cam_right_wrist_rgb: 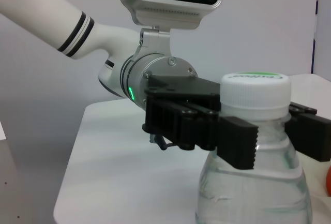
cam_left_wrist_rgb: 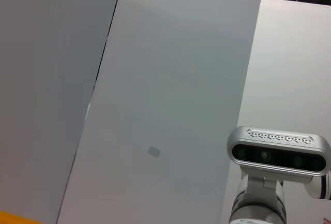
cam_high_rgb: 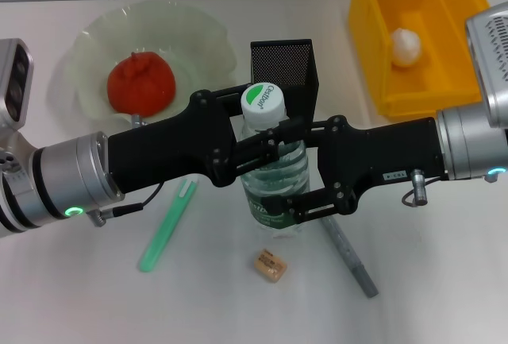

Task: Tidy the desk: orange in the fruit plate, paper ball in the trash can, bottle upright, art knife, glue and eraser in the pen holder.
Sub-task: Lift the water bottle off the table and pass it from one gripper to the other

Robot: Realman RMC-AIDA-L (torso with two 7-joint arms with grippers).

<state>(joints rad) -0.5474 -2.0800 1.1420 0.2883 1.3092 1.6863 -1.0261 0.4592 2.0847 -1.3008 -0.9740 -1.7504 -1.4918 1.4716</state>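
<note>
bottle [cam_high_rgb: 274,171] upright, pen holder [cam_high_rgb: 283,64] at 12 | left gripper [cam_high_rgb: 244,156] pinches neck, right gripper [cam_high_rgb: 305,171] clamps body | let go gently, one side first, or it tips

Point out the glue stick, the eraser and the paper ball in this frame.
glue stick [cam_high_rgb: 167,227], head view, middle of its green body, lying on the desk.
eraser [cam_high_rgb: 269,264], head view, its tan top face.
paper ball [cam_high_rgb: 405,47], head view, its white centre, inside the yellow bin.
</note>
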